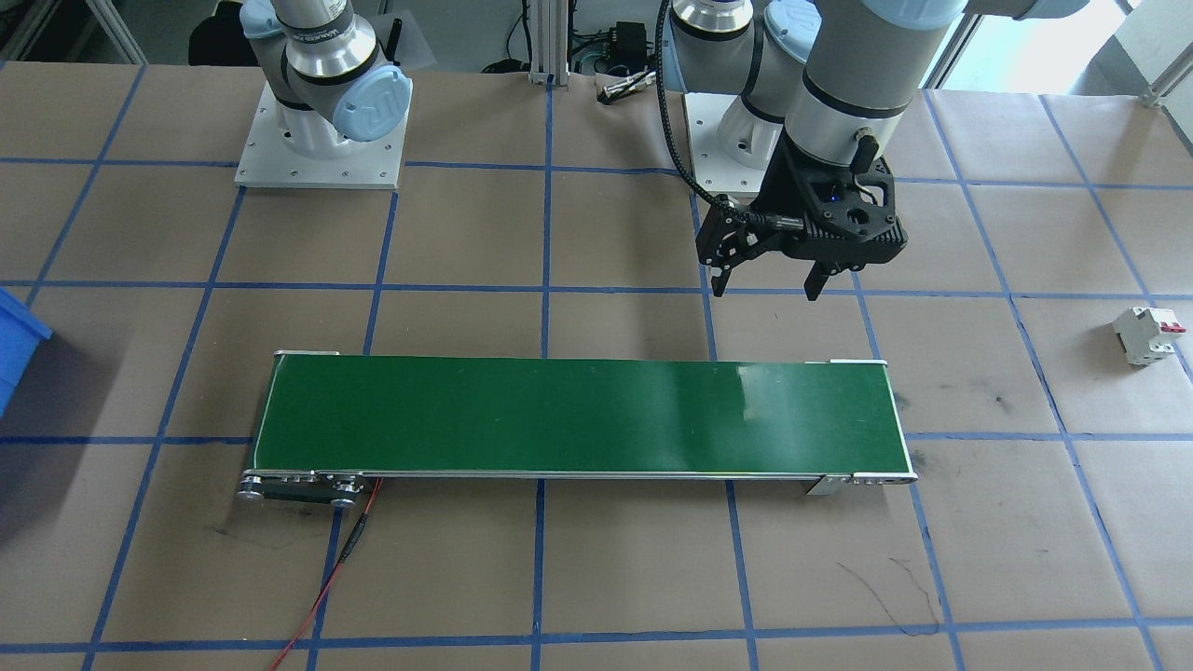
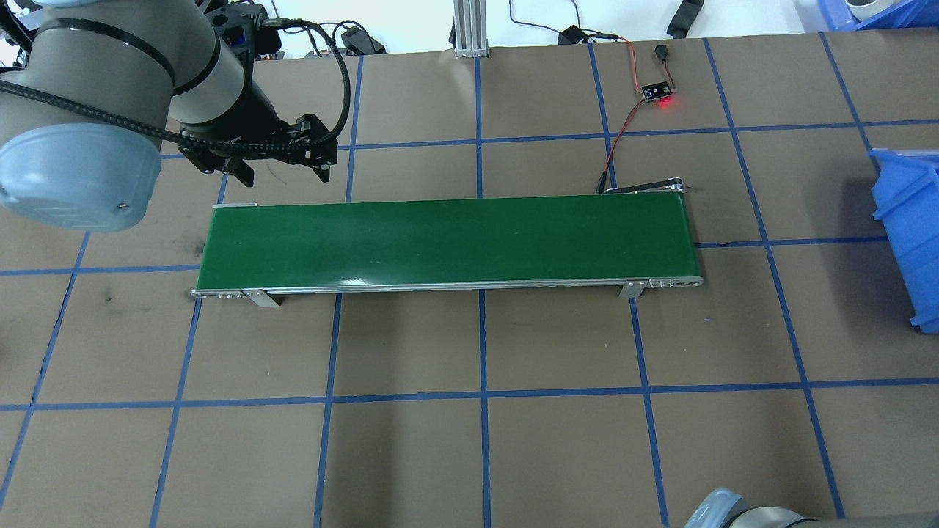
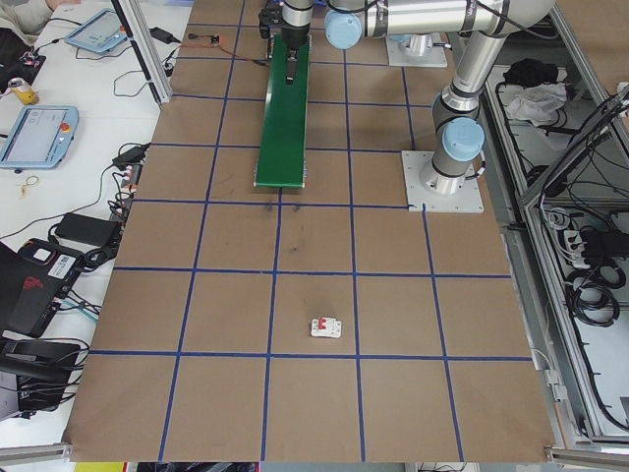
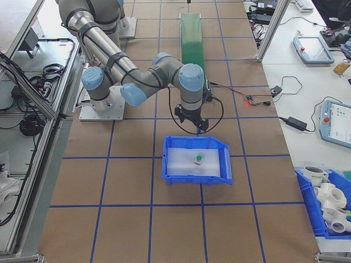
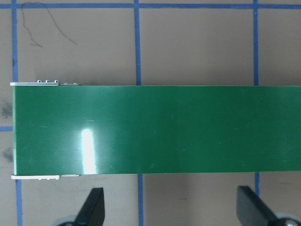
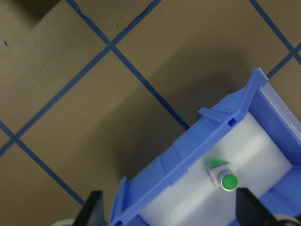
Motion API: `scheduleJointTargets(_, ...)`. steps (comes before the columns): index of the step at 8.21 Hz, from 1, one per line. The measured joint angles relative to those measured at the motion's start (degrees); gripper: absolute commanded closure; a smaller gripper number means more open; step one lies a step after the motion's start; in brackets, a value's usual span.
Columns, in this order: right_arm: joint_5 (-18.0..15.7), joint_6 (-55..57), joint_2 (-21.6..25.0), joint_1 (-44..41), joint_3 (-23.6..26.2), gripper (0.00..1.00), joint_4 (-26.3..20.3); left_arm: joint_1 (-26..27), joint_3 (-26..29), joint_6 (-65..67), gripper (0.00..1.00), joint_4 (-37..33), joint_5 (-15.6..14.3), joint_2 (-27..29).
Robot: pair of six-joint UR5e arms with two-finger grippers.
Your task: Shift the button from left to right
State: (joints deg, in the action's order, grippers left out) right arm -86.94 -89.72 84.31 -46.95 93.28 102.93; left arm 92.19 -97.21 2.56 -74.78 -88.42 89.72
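The button (image 6: 224,177), with its green cap and pale body, lies tilted on the white lining inside a blue bin (image 6: 164,165); it also shows as a small green spot, the button (image 4: 198,160). My right gripper (image 6: 171,212) hangs open above the bin's rim, clear of the button and holding nothing; the right gripper (image 4: 192,125) sits over the bin's far edge. My left gripper (image 1: 766,289) is open and empty, raised beside one end of the green conveyor belt (image 1: 578,415). The left gripper (image 5: 171,212) shows both fingers spread wide.
A white circuit breaker (image 1: 1148,334) with a red lever lies on the brown paper past the belt's end. The blue bin (image 2: 910,220) stands beyond the belt's other end. A small lit circuit board (image 2: 657,92) with red wires sits behind the belt.
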Motion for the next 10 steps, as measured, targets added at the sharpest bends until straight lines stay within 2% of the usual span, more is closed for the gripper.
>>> scheduleJointTargets(2,-0.58,17.94,4.8,-8.86,-0.23,0.0,-4.87,-0.28,-0.35,0.14,0.0,-0.1,-2.09,0.15)
scheduleJointTargets(4,-2.89,36.05,6.93,-20.16,-0.36,0.0,-7.11,-0.44,-0.17,-0.08,0.0,-0.14,-2.48,0.22)
scheduleJointTargets(7,-6.05,61.34,7.57,-36.39,-0.46,0.0,-7.9,-1.92,-0.01,-0.37,0.0,-0.32,-2.56,0.12)
scheduleJointTargets(10,-6.82,81.22,7.07,-46.12,-0.47,0.0,-8.44,-2.25,-0.16,-0.38,0.0,-0.31,-2.48,0.26)
